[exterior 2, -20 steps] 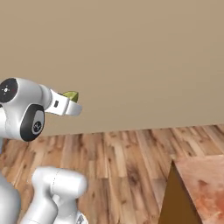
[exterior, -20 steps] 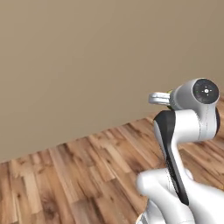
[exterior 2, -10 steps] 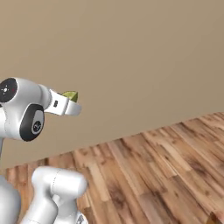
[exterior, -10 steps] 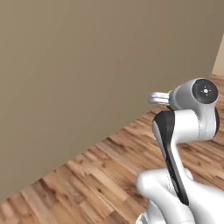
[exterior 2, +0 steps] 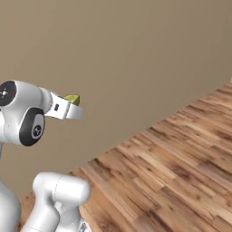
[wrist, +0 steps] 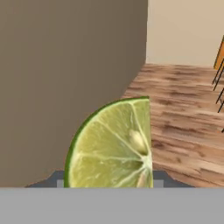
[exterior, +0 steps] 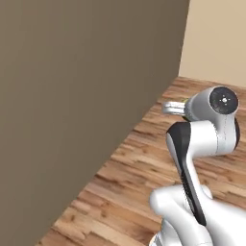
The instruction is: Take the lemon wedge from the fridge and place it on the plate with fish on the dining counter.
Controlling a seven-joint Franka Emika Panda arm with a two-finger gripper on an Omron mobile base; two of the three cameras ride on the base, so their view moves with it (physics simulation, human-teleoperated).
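From where I sit, the lemon wedge (wrist: 111, 146) is right up against the hand camera, cut face toward the lens, with its green rind arching over pale yellow-green segments and a seed near the straight edge. It sits low in that view, just above where the finger tips rise, and the gripper (exterior 2: 72, 105) is partly closed on it, with the jaws pressed against the wedge rather than standing free. In the right base view I can see a small yellow-green bit of the wedge poking out beyond the white hand at the end of the arm (exterior 2: 22, 118), carried high above the wooden floor (exterior 2: 172, 172) and touching nothing else. In the left base view the hand juts out to the left of the arm's upper joint, and a sliver of the wedge shows by the wrist (it is too small there to make out any detail). A plain brown wall (exterior: 72, 105) runs close along the left side, and it meets a lighter cream wall (exterior: 216, 38) at a corner farther on. In the hand view a scrap of orange with thin dark legs (wrist: 218, 78) shows at the right edge; I cannot tell what it belongs to.
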